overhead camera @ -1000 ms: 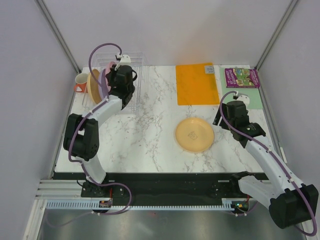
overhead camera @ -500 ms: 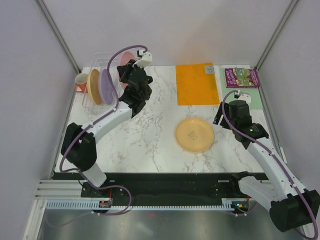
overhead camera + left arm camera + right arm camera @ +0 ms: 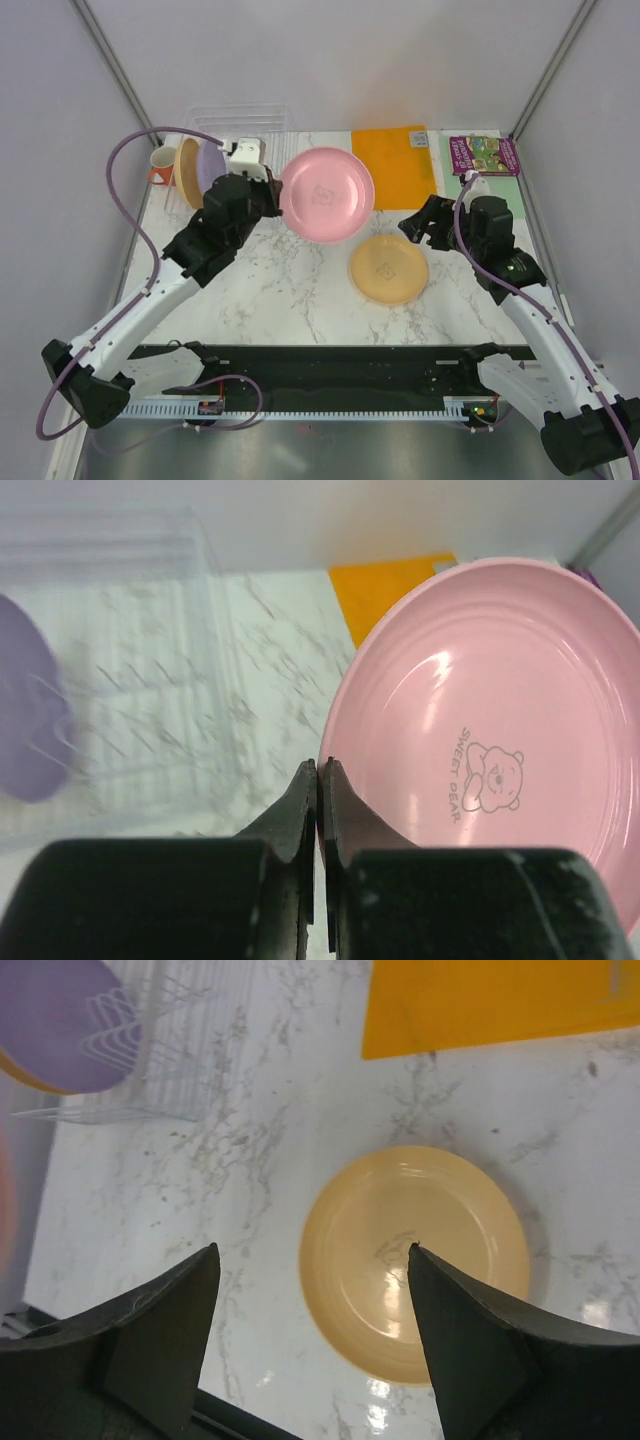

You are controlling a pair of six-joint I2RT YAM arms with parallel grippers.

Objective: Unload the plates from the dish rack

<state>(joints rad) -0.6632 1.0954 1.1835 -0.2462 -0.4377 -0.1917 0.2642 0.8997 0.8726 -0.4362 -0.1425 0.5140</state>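
Observation:
My left gripper (image 3: 271, 189) is shut on the left rim of the pink plate (image 3: 326, 195) and holds it in the air over the middle of the table; in the left wrist view the gripper (image 3: 322, 765) pinches the plate's (image 3: 490, 730) edge. A purple plate (image 3: 211, 166) and a yellow-orange plate (image 3: 186, 172) stand upright in the clear dish rack (image 3: 240, 118) at the back left. Another yellow-orange plate (image 3: 388, 268) lies flat on the table. My right gripper (image 3: 418, 228) is open and empty just right of it, and hangs above it in the right wrist view (image 3: 312, 1250).
An orange mug (image 3: 162, 165) stands left of the rack. A flat orange mat (image 3: 393, 166) lies at the back centre-right, a purple booklet (image 3: 484, 155) at the back right. The rack (image 3: 190, 1050) with the purple plate (image 3: 60, 1015) shows in the right wrist view.
My left arm has lifted the pink plate out of the rack and swung it right, over the middle of the table. My right gripper has shifted a little toward the flat yellow-orange plate.

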